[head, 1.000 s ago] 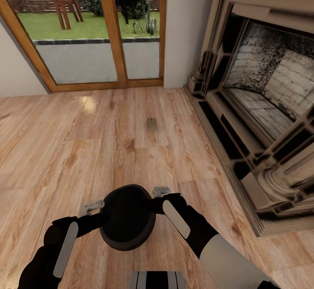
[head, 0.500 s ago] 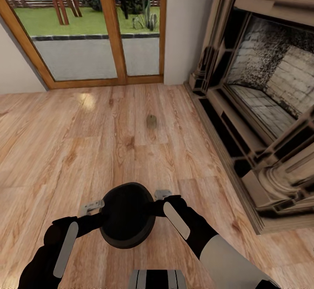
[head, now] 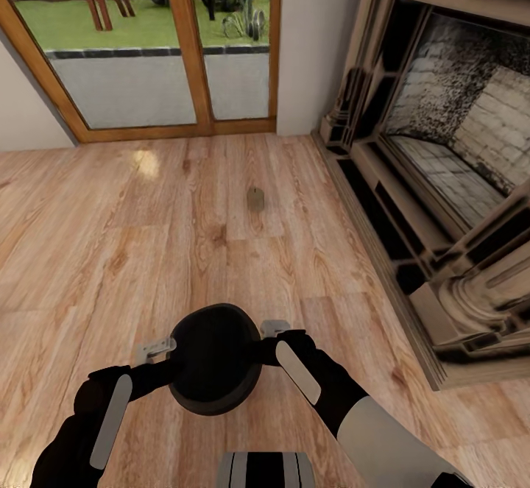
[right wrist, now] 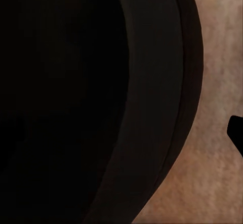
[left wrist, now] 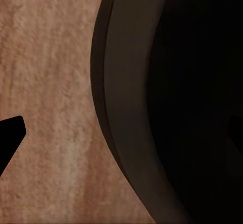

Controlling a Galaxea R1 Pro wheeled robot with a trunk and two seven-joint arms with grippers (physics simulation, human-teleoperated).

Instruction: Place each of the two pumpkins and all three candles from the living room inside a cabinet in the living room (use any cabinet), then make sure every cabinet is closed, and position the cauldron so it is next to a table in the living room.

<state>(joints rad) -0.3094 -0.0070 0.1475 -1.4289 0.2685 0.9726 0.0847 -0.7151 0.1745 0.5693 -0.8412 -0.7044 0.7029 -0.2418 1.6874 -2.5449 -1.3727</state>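
Left gripper (head: pixel 156 349): pressed to left flank of cauldron; pale finger parts visible beside rim; whether jaws spread or clamped on rim, cannot tell.
Right gripper (head: pixel 273 325): mirrored on right flank of cauldron, touching rim; spread or clamped likewise cannot tell.
Cauldron (head: pixel 215 359): dark, round, mouth up; carried between both grippers, low in front of trunk, above wood floor (head: pixel 110 252). Two-sided hold judged to suit a wide, heavy vessel too broad for one pair of fingers.
Left wrist view: curved dark wall and rim of cauldron (left wrist: pixel 167 102) close up, floor grain beyond; confirms close contact on that side.
Right wrist view: same dark curve (right wrist: pixel 101 102) from the opposite side, strip of floor past it.
Candle (head: pixel 255 199): small beige-tan lump, upright on floor ahead, well apart from cauldron, near fireplace (head: pixel 442 171) but not touching it. Not yet stowed.
Surroundings: glass doors (head: pixel 147 46) with wood frame ahead; lawn outside.
Step in hand (judgement): transporting cauldron toward a table; cabinet work for this candle outstanding.
Risk (judgement): both arms occupied, so candle not collectable until cauldron set down; candle lies in forward path, possible knock by base.
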